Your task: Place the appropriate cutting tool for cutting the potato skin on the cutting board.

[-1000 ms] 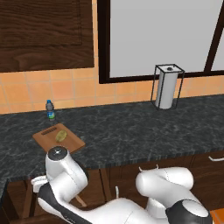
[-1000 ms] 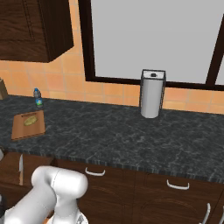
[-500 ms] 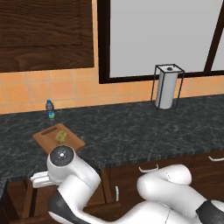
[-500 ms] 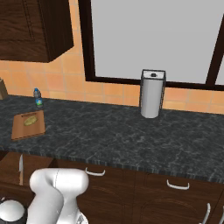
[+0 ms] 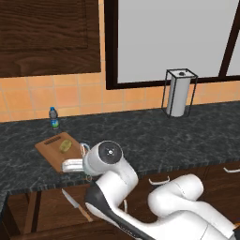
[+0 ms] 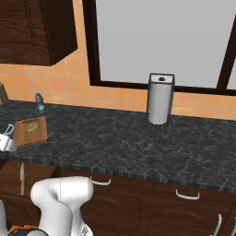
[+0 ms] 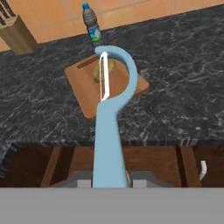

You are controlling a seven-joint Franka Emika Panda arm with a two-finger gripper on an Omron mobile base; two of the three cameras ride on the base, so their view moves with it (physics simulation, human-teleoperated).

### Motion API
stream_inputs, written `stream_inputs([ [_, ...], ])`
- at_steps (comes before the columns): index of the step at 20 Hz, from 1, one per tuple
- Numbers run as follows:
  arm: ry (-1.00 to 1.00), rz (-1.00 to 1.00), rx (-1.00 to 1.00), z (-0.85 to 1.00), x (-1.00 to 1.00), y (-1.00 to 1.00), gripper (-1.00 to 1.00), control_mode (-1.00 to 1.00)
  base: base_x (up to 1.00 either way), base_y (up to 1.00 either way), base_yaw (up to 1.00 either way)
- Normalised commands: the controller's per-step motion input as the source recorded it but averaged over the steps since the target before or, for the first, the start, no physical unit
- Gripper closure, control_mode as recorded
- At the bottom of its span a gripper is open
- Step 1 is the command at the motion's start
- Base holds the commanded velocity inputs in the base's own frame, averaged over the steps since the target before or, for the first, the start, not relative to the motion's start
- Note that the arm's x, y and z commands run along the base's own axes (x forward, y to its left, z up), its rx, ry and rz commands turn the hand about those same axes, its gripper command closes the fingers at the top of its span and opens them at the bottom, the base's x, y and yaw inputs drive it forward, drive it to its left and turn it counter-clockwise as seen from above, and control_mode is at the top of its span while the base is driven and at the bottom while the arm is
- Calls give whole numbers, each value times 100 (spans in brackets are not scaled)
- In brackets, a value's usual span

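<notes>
Tool (image 7: 110, 177): clamped on the lower handle of the peeler (image 7: 108, 113), which points up and away from the hand toward the cutting board (image 7: 83, 85).
Peeler position: held in the air at the counter (image 5: 154, 136) front edge, not yet over the board.
Potato (image 7: 105, 70): rests on the board, near its middle.
Handling: judged light, rigid, smooth-handled; the low grip leaves the head free but may let it pivot.
Open room: bare board surface lies beside the potato; the near part looks roomiest.
Edges: bottle (image 7: 91, 22) stands just behind the board; knife block (image 7: 17, 33) well apart. A knife (image 5: 75, 206) lies in the open drawer below the counter front.
</notes>
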Motion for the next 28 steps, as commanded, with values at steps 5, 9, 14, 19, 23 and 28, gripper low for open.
stream_inputs([
  [5,4,-8,9,3,100,-27,100,-100,0,0,0],
  [9,-2,0,0,-3,11,9,100,-100,0,0,0],
  [14,0,-10,-7,-17,100,61,100,-100,0,0,0],
  [19,0,-15,-9,-21,100,76,100,-100,0,0,0],
  [23,6,3,-2,-15,11,58,100,-100,0,0,0],
  [28,22,11,0,-24,5,59,100,-100,0,0,0],
])
